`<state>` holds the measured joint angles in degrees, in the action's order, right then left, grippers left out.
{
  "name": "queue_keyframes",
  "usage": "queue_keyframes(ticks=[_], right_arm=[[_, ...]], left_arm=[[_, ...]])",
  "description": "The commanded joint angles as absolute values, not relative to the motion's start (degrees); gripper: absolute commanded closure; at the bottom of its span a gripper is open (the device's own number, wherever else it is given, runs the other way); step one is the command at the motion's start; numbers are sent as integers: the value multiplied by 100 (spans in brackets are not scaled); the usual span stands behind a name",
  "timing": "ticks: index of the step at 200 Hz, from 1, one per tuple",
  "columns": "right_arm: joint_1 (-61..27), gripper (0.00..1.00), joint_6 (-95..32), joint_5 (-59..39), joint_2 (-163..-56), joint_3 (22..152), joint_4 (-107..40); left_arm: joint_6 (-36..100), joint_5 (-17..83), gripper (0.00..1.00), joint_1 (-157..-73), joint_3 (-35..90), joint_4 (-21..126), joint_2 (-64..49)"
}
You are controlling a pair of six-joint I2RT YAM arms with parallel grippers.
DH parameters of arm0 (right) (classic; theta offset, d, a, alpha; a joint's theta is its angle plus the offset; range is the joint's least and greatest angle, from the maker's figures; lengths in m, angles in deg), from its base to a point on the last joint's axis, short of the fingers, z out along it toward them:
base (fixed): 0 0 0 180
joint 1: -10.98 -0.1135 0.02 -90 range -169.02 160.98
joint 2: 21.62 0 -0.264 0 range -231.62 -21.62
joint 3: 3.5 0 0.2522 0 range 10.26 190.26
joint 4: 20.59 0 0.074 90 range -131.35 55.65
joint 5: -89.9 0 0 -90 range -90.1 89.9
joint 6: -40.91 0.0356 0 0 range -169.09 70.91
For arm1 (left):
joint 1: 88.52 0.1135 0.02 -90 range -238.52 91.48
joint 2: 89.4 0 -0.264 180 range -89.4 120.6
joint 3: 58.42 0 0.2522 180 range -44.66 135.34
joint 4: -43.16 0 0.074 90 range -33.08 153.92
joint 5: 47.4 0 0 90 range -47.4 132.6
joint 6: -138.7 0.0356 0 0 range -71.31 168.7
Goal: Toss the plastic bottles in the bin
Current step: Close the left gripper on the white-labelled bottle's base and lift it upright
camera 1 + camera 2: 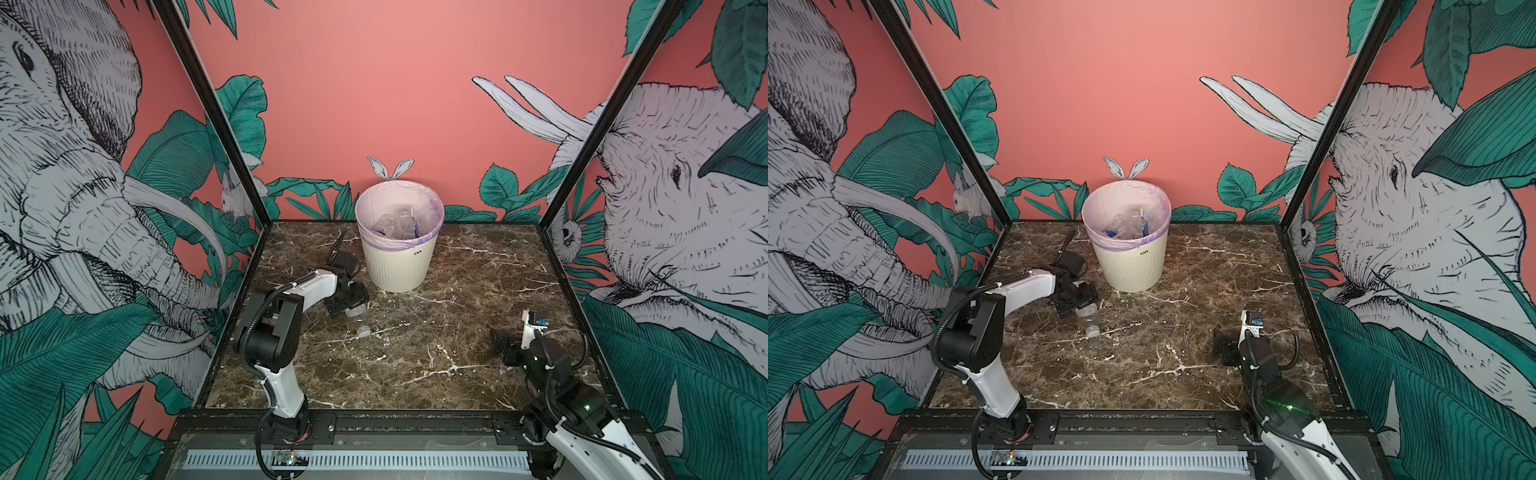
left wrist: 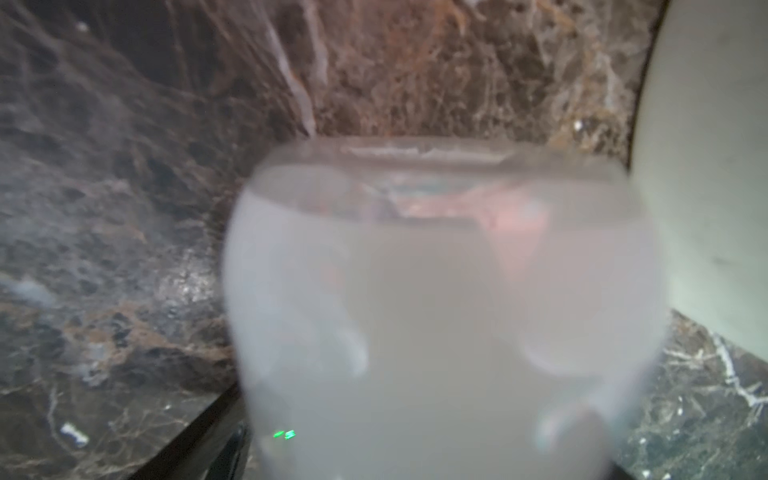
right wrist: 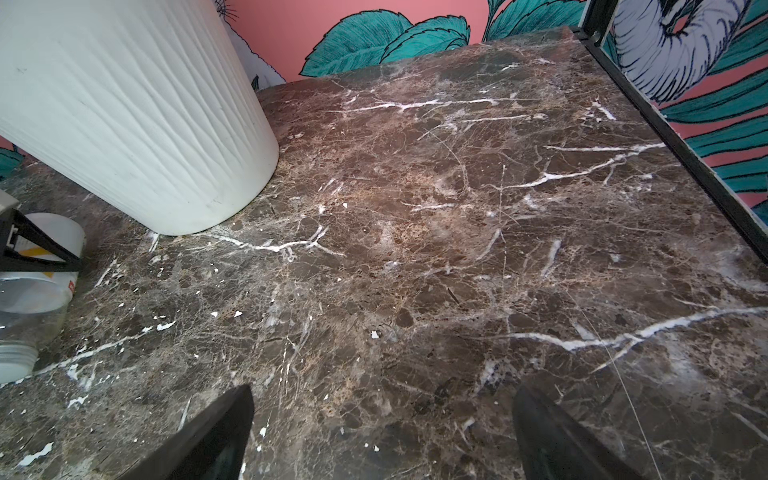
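One clear plastic bottle with a white cap lies on the marble table in front of the bin, cap toward the front edge. It shows in both top views and at the edge of the right wrist view. My left gripper straddles its base, which fills the blurred left wrist view. The jaws are hidden there, so a grip cannot be made out. The bin holds several bottles inside its pale lilac liner. My right gripper hovers open and empty over the table at front right.
Black frame posts and painted walls close the table on the left, back and right. The bin's ribbed wall stands close to the left gripper. Bare marble stretches between the bin and the right arm.
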<state>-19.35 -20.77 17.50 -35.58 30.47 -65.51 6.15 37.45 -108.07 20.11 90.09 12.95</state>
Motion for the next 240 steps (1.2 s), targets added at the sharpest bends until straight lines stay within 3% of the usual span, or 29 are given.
queue_keyframes(ticks=[1, 46, 142, 174, 208, 240], right_arm=[[-1917, 1, -2034, 1844, -3576, 3053, -6454], [-1919, 1, -2026, 1870, -3578, 3052, -6461], [-1917, 1, -2017, 1895, -3598, 3059, -6467], [-1917, 1, -2009, 1896, -3613, 3062, -6462], [-1919, 1, -2014, 1895, -3655, 3067, -6448], [-1917, 1, -2017, 1889, -3630, 3062, -6450]], left_arm=[[1027, 3980, 10, -10789, 2242, 9438, 1334], [1462, 4302, 10, -10786, 2532, 9847, 1574], [1843, 3913, 21, -10781, 2437, 9877, 1879], [1965, 3795, 32, -10772, 2313, 9790, 1786], [2125, 3759, 34, -10776, 2206, 9700, 1624], [2448, 3676, 54, -10774, 2104, 9556, 1412]])
